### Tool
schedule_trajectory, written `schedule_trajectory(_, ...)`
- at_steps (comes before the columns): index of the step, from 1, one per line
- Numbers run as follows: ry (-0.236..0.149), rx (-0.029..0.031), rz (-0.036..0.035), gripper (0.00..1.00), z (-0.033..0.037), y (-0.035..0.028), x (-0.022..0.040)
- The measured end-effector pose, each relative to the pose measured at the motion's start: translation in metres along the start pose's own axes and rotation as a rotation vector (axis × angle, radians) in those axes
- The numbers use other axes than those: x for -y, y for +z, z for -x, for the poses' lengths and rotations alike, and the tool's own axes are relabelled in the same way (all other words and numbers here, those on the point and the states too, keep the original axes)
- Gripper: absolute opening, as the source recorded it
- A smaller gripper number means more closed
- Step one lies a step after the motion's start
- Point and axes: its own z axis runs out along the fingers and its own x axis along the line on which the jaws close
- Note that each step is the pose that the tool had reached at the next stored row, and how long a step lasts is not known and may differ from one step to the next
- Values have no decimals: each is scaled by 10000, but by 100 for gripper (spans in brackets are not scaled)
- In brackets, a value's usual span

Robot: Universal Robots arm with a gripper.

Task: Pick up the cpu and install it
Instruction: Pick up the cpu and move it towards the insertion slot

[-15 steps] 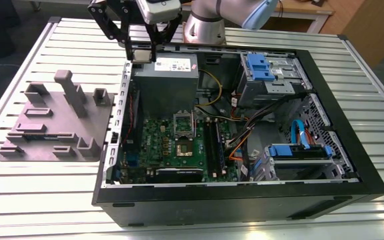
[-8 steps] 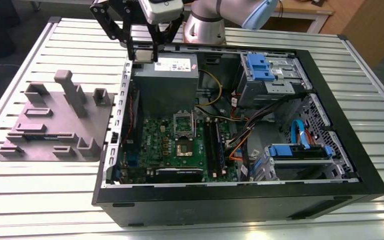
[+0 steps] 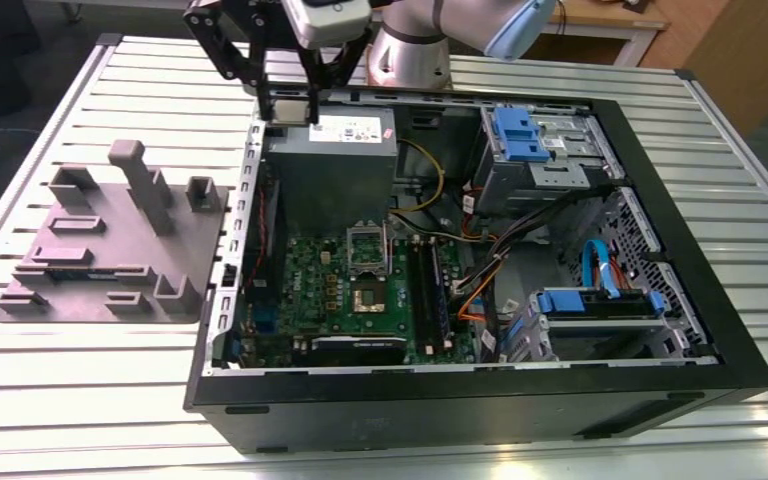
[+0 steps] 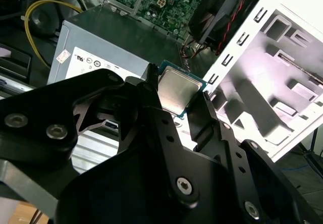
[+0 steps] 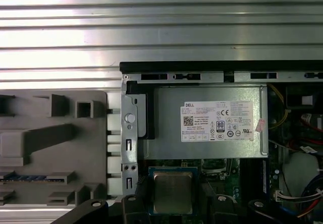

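Your gripper (image 4: pixel 177 94) is clenched on the cpu (image 4: pixel 175 85), its fingers (image 4: pixel 151 80) pressing two opposite edges, and the metal top shows in both wrist views. In the exterior view the gripper hangs over the computer case (image 3: pixel 491 410), above the grey labelled box (image 3: pixel 331 165). The moulded tray (image 3: pixel 111 250) lies beside the case.

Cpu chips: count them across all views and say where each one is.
1. The cpu is gripped in the hand, by the grey power supply. Another could be hidden inside the case.
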Motion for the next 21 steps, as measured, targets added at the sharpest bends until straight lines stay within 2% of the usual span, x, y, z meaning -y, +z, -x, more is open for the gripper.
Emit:
schedule_trajectory(6,0,0,0,47,22,0,-1)
schedule_trajectory(9,0,0,-1,47,23,-1,27)
schedule_trajectory(21,0,0,-2,47,25,-2,65)
